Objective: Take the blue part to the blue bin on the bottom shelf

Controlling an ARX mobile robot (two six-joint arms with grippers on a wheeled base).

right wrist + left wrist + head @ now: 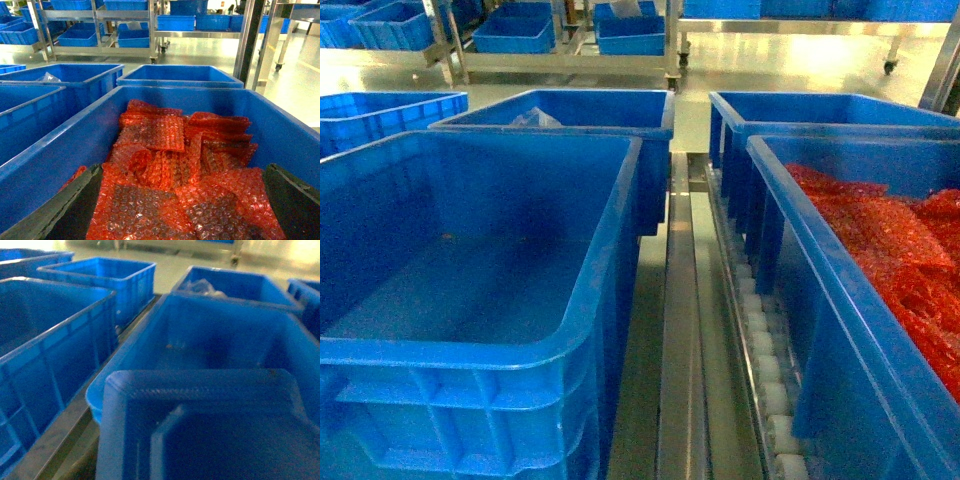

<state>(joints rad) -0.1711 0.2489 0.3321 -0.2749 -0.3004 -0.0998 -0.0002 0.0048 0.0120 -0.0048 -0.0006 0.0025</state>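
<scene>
The blue part (210, 430) fills the lower half of the left wrist view as a dark-blue rounded shape with a ridged edge. It hangs close to the camera and hides my left gripper's fingers, which seem shut on it. Below and beyond it lies an empty blue bin (200, 335), seen in the head view as the large front-left bin (450, 350). My right gripper (185, 210) is open, its dark fingers (70, 210) spread wide above red bubble-wrap packets (175, 165). Neither gripper appears in the head view.
The red packets fill a blue bin (790, 260) at the right. A metal rail (680, 300) and a roller track (760, 340) run between the bin rows. A bin behind holds a clear bag (535, 118). Shelf carts with more bins (570, 40) stand at the back.
</scene>
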